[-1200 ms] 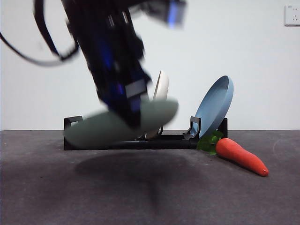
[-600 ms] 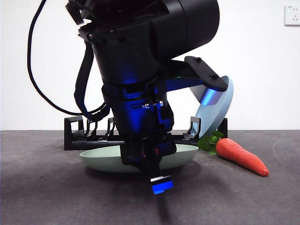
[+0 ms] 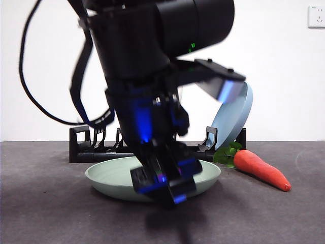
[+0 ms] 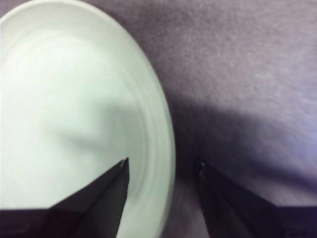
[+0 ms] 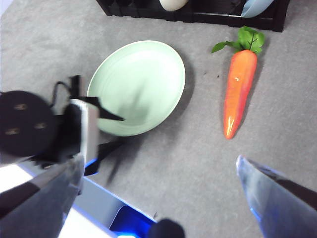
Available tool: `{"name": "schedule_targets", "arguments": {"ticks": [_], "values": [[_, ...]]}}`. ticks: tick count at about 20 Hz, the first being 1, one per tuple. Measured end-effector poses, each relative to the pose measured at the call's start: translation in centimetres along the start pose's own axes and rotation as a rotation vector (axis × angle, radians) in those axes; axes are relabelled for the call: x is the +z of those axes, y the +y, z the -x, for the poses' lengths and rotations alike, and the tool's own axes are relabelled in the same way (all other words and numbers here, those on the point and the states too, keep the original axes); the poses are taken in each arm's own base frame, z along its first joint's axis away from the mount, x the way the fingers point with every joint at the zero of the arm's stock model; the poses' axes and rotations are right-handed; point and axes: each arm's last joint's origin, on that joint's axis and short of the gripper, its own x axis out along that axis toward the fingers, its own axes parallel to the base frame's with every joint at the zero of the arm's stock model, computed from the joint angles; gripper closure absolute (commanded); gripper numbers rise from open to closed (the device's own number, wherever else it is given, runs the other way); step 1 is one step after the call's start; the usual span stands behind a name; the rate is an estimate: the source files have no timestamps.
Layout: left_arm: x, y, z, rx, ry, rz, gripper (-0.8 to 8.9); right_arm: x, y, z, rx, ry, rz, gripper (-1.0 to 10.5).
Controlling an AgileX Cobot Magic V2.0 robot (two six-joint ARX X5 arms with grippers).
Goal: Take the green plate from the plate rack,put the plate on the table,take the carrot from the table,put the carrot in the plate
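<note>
- Lying flat on the table (image 3: 45,213), just in front of the plate rack (image 3: 84,147), the green plate (image 3: 109,175) looks set down, so the first half of the task reads as done or all but done.
- Over the plate's near rim sits the left gripper (image 4: 161,168), its jaws apart with the rim between them (one tip over the plate's inside, the other over bare table), clamping nothing.
- Next comes the carrot (image 5: 239,89), which lies on the table beside the plate and apart from it, leaves toward the rack.
- Above this scene hangs the right gripper (image 5: 158,168), jaws spread wide and empty; it seems better placed for the pick-up.
- Still in the rack are a cream-white plate (image 5: 173,4) and a blue plate (image 3: 234,114); the blue one leans close over the carrot's leaves, and the left arm crowds the plate.
</note>
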Motion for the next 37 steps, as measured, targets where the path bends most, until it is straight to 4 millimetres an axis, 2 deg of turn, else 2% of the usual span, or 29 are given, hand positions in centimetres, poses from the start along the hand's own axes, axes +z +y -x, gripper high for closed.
{"name": "schedule_targets", "arguments": {"ticks": [2,3,4,5,6,7,11,13,15,19,23,25,28,32,34,37], "values": [[0.5,1.2,2.5,0.004,-0.033,0.056,5.89,0.5,-0.4,-0.5,0.0,-0.003,-0.002,2.3],[1.1,2.2,4.3,0.014,-0.083,0.101,5.89,0.9,-0.7,-1.0,-0.001,-0.01,-0.001,2.3],[1.7,3.3,6.6,0.024,-0.147,0.153,5.89,1.4,-1.0,-1.5,-0.002,-0.016,-0.003,2.4],[2.2,4.9,10.2,0.022,-0.245,0.231,5.89,2.1,-1.7,-2.5,-0.002,-0.021,-0.004,2.8],[2.3,5.6,11.7,0.015,-0.286,0.265,5.89,2.4,-2.0,-3.0,-0.002,-0.021,-0.006,3.0],[2.3,6.5,14.1,-0.004,-0.358,0.325,5.89,2.9,-2.6,-3.9,-0.002,-0.019,-0.011,2.9],[0.4,9.3,22.7,-0.09,-0.627,0.539,5.89,4.5,-5.2,-8.9,-0.036,0.033,-0.024,2.9],[-1.1,10.3,26.0,-0.098,-0.728,0.602,5.89,4.8,-6.2,-11.7,-0.069,0.067,-0.019,2.9],[-2.8,10.6,28.0,-0.099,-0.786,0.635,5.89,4.8,-7.1,-14.4,-0.094,0.097,-0.011,2.9],[-5.0,10.7,29.6,-0.114,-0.798,0.674,5.89,4.5,-7.6,-19.1,-0.183,0.138,0.036,2.9],[-5.6,10.6,29.7,-0.132,-0.772,0.704,5.89,4.0,-8.0,-22.7,-0.245,0.142,0.075,2.9],[-5.6,10.5,29.7,-0.138,-0.76,0.712,5.89,3.6,-8.4,-23.8,-0.274,0.153,0.08,2.9],[-5.6,10.5,29.6,-0.142,-0.758,0.723,5.89,3.0,-8.8,-24.8,-0.282,0.181,0.07,4.0],[-5.7,10.5,29.6,-0.141,-0.757,0.725,5.89,2.3,-9.2,-25.8,-0.284,0.208,0.039,4.4],[-5.7,10.5,29.6,-0.141,-0.756,0.725,5.89,2.4,-9.3,-26.0,-0.294,0.201,0.026,6.5],[-5.7,10.5,29.6,-0.139,-0.755,0.726,5.89,2.4,-9.3,-26.1,-0.288,0.198,0.017,9.1]]}}
